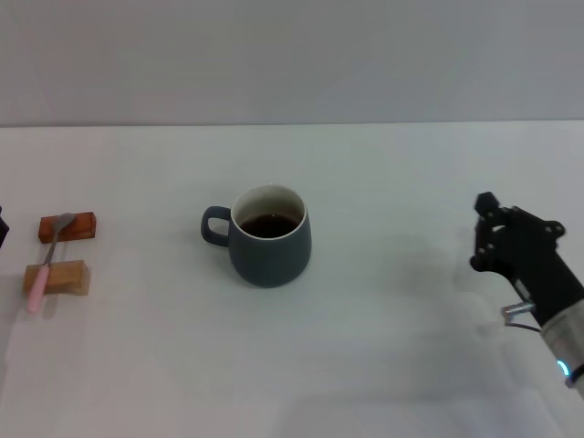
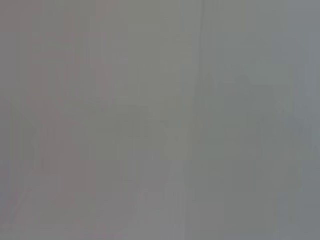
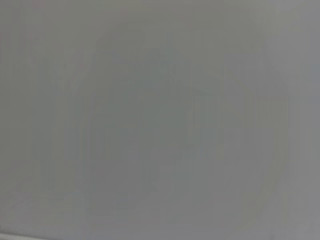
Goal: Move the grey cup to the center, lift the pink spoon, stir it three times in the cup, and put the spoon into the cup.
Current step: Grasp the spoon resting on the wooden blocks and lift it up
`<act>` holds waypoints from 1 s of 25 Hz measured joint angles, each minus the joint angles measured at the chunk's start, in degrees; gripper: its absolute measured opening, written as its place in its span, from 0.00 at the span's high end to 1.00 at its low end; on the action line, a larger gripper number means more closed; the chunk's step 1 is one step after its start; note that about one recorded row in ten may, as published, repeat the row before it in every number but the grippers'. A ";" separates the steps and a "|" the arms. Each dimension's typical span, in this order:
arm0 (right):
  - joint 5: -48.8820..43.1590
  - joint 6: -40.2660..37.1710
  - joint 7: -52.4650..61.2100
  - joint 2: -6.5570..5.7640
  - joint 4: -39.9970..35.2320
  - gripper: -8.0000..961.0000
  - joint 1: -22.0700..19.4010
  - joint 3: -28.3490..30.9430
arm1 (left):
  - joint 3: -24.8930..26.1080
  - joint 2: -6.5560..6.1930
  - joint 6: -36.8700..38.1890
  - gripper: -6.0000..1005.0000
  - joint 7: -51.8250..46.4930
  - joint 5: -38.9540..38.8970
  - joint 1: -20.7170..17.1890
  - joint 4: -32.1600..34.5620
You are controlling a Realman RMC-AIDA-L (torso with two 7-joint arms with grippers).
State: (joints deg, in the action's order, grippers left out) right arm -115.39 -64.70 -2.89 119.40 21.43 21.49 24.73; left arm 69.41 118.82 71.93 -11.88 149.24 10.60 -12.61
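Observation:
The grey cup (image 1: 269, 248) stands upright in the middle of the white table, with its handle towards the left and dark liquid inside. The pink spoon (image 1: 47, 265) lies at the far left across two small blocks, its grey bowl on the reddish-brown block (image 1: 68, 226) and its pink handle over the light wooden block (image 1: 58, 277). My right gripper (image 1: 481, 233) is shut and empty, well to the right of the cup and apart from it. Only a dark sliver of my left gripper (image 1: 2, 226) shows at the left edge, near the spoon.
The white table (image 1: 401, 182) runs back to a pale wall. Both wrist views show only a blank grey surface.

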 joint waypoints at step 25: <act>0.79 -1.22 0.36 0.06 -2.99 0.99 -2.98 3.86 | -12.71 -0.28 2.39 0.20 0.49 0.18 -4.85 0.20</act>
State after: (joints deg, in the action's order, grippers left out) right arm -114.60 -65.92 -2.54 119.46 18.44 18.51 28.59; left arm 56.70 118.54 74.32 -11.39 149.42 5.76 -12.41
